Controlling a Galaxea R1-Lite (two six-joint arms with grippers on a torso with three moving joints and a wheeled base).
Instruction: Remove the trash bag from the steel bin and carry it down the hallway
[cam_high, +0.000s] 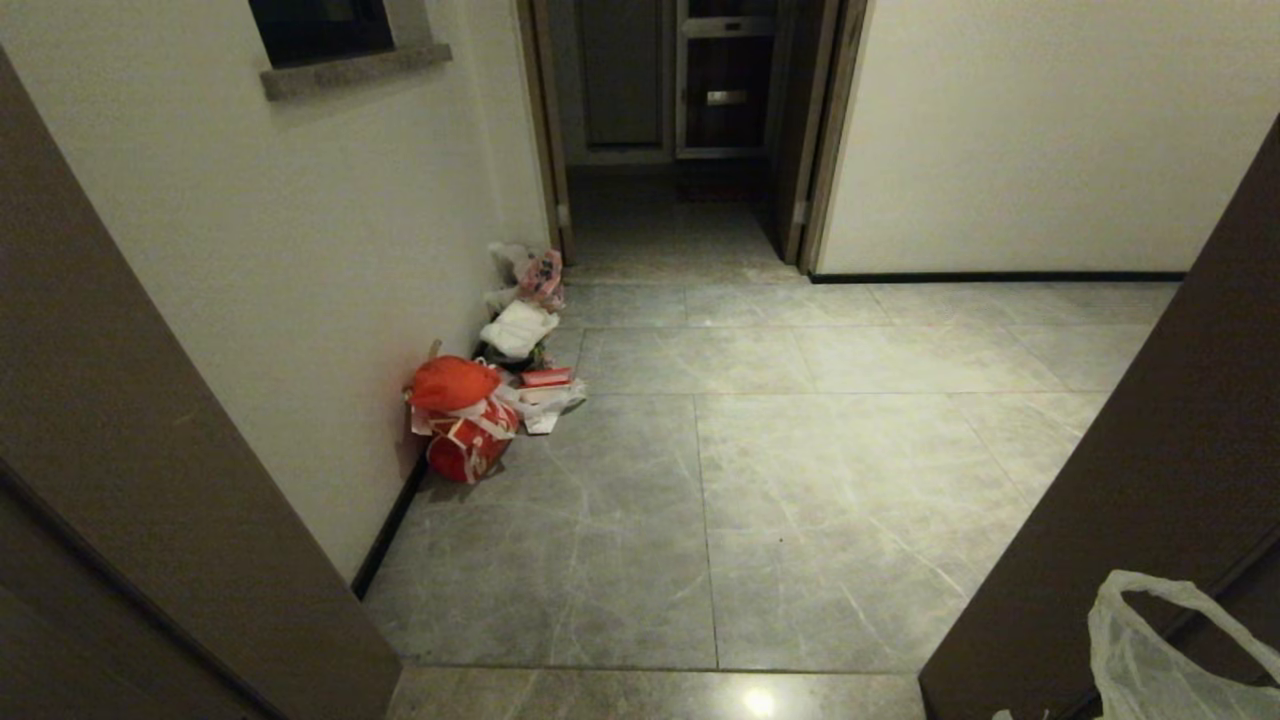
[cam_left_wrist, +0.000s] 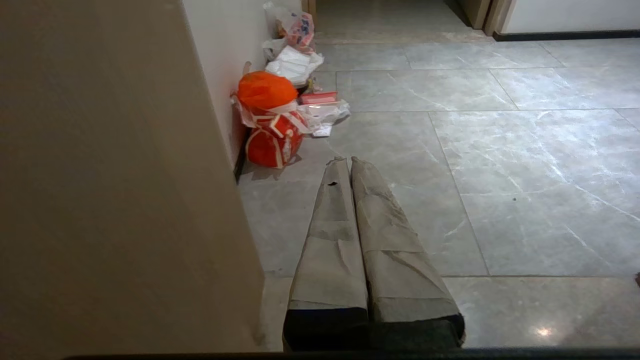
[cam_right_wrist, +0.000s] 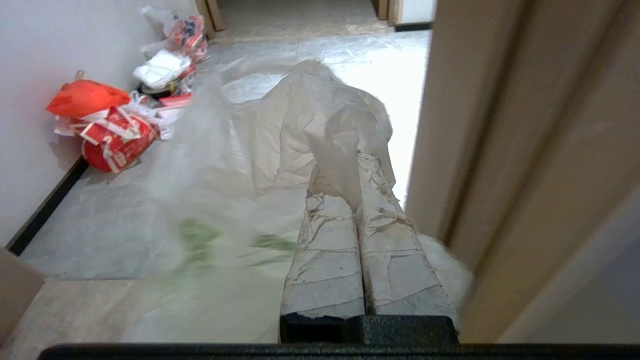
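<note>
The trash bag, thin whitish plastic with green printing, hangs at the lower right of the head view. In the right wrist view the trash bag billows in front of my right gripper, which is shut on a bunched fold of it close beside a brown door frame. My left gripper is shut and empty, its taped fingers pointing over the hallway floor. The steel bin is out of view. The hallway of grey marbled tiles lies ahead.
Brown door frames stand close on the left and right. A red-orange bag and other rubbish lie along the left wall. A dark doorway opens at the far end.
</note>
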